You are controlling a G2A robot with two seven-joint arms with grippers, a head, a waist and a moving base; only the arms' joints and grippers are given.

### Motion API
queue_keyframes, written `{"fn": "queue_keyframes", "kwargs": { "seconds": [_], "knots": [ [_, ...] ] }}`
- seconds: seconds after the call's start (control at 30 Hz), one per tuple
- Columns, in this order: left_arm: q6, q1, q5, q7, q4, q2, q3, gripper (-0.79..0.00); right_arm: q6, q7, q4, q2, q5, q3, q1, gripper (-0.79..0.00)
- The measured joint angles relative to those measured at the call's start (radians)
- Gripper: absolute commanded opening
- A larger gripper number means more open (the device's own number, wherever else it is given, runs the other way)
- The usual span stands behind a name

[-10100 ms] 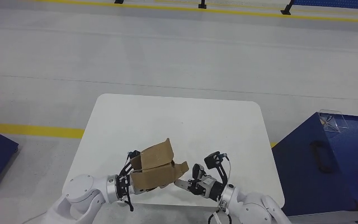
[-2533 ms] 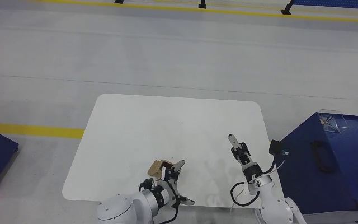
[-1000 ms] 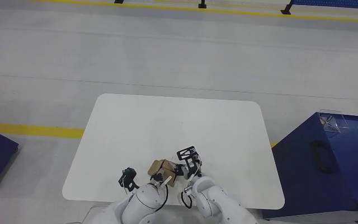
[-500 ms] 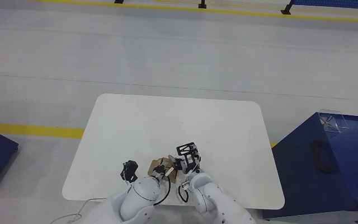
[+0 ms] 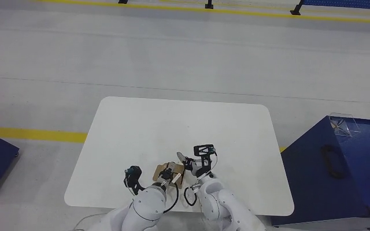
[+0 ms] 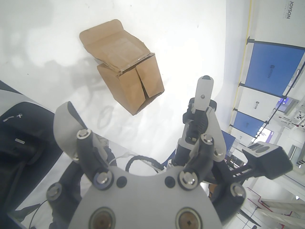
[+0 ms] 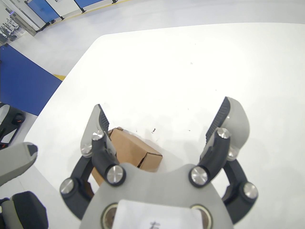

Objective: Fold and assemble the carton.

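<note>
Fingers (image 6: 68, 117) of the left gripper (image 6: 134, 94) stand wide apart and hold nothing. The brown carton (image 6: 128, 82) lies on its side on the white bench (image 6: 166, 13) beyond them, apart from both tips. One end of it is shut by two flaps that meet at a seam; at the same end a larger flap stands open. The right gripper (image 7: 164, 120) is likewise spread wide and empty, hovering above the carton (image 7: 133, 148), which shows just beside one finger. From above, the carton (image 5: 167, 172) sits close to the bench edge nearest the robot, between the two arms.
</note>
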Motion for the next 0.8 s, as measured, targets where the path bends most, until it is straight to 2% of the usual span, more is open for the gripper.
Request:
{"fn": "queue_keyframes", "kwargs": {
  "seconds": [0.1,0.23,0.33,0.37,0.43,0.53,0.6,0.7,0.8],
  "knots": [
    [-0.121,0.039,0.082,-0.055,-0.038,0.006,-0.015,0.0,-0.016,-0.035,-0.012,0.004,-0.02,0.021,-0.027,0.0],
    [-0.359,0.142,0.273,-0.157,-0.052,0.029,-0.034,0.0,-0.045,-0.082,-0.029,0.009,-0.023,0.052,-0.073,0.0],
    [-0.576,0.177,0.472,-0.121,-0.043,0.034,-0.046,0.0,-0.05,-0.125,-0.032,0.012,-0.064,0.057,-0.079,0.0],
    [-0.611,0.175,0.501,-0.114,-0.043,0.034,-0.046,0.0,-0.05,-0.121,-0.032,0.012,-0.065,0.056,-0.079,0.0],
    [-0.614,0.172,0.491,-0.113,-0.043,0.034,-0.045,0.0,-0.05,-0.115,-0.032,0.012,-0.062,0.056,-0.078,0.0],
    [-0.512,0.173,0.4,-0.114,-0.043,0.034,-0.045,0.0,-0.05,-0.115,-0.032,0.012,-0.062,0.056,-0.078,0.0],
    [-0.5,0.173,0.395,-0.114,-0.043,0.034,-0.045,0.0,-0.05,-0.115,-0.032,0.012,-0.062,0.056,-0.078,0.0],
    [-0.513,0.175,0.416,-0.123,-0.037,0.034,-0.047,0.0,-0.084,-0.086,-0.018,0.014,-0.115,0.039,-0.071,0.0],
    [-0.608,0.218,0.471,-0.158,-0.019,0.032,-0.052,0.0,-0.051,-0.091,-0.009,0.011,-0.216,0.016,-0.08,0.0]
  ]
}}
